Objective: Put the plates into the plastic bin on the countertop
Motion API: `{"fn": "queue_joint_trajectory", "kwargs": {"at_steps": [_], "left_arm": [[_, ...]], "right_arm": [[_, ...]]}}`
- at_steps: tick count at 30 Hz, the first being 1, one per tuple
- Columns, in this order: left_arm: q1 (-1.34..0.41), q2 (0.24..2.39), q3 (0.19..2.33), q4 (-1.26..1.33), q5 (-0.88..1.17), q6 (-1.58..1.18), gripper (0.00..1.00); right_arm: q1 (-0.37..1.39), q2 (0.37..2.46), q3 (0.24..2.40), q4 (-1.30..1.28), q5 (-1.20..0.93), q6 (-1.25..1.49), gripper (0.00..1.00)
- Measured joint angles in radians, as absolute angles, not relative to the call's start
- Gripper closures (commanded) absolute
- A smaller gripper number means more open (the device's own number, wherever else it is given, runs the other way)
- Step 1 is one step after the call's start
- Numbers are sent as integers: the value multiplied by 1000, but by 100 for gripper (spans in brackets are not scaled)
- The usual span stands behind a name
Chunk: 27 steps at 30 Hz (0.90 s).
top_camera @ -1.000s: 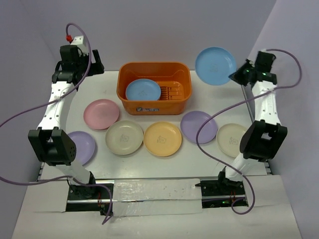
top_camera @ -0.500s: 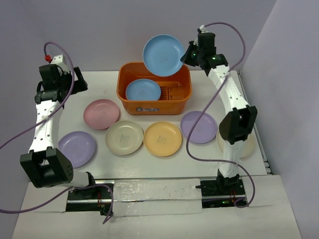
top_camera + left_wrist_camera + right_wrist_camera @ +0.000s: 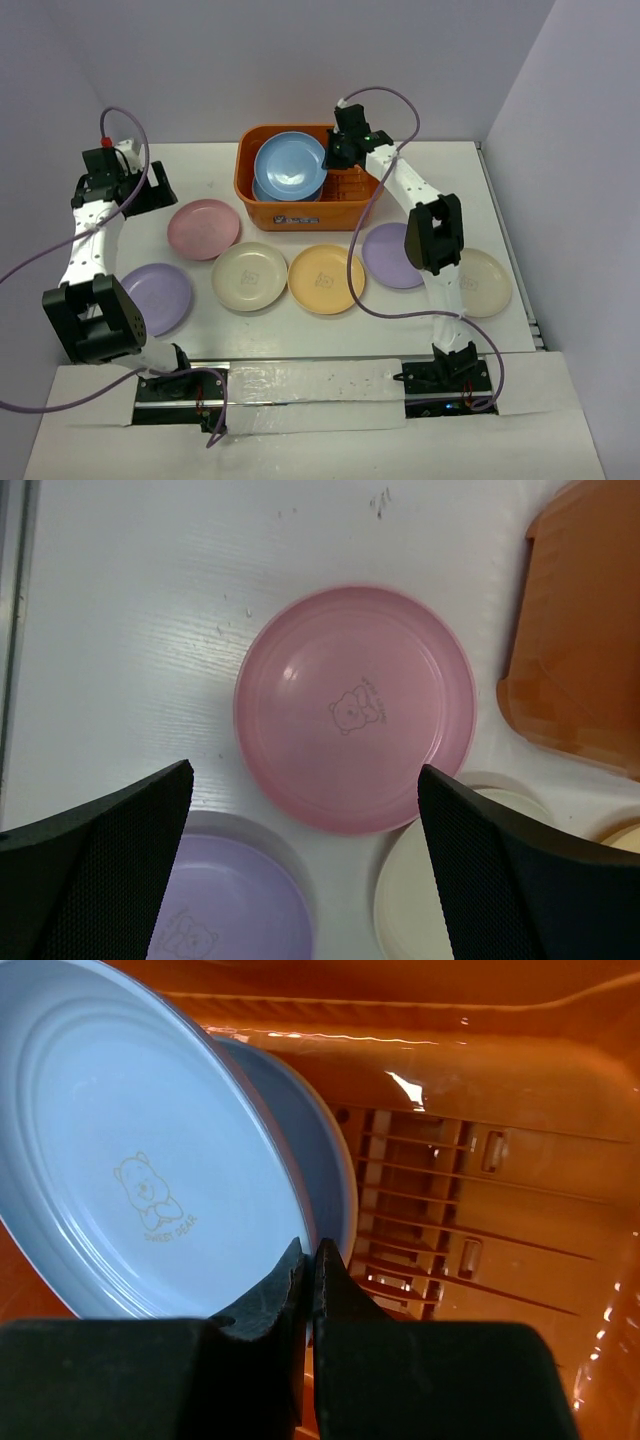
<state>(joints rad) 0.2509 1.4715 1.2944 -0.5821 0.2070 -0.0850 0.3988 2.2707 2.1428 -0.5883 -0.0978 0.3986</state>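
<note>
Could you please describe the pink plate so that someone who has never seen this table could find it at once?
Start at the orange bin at the back of the white countertop; just off its front left corner lies the pink plate. It is the only pink one, its nearest neighbours being a cream plate and a lavender plate.

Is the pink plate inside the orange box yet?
No, the pink plate lies flat on the white countertop, outside the orange bin.
</note>
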Motion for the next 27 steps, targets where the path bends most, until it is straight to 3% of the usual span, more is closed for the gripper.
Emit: {"fn": "queue_joint_trajectory", "kwargs": {"at_steps": [5,8,13,20,27], "left_arm": [[254,1562,1283,-590,207,-77,1],[257,1614,1280,-594,205,-71,2],[263,1690,1280,-591,206,-64,4],[277,1798,1280,-583,188,-45,8],[290,1913,1305,-574,198,-18,28]], "right_arm": [[408,2291,2158,-581,-98,395,52],[413,2295,2160,-575,-99,395,35],[415,2295,2160,-567,-107,389,16],[418,2279,2160,-567,-124,365,7],[408,2107,2113,-568,-129,302,0]]}}
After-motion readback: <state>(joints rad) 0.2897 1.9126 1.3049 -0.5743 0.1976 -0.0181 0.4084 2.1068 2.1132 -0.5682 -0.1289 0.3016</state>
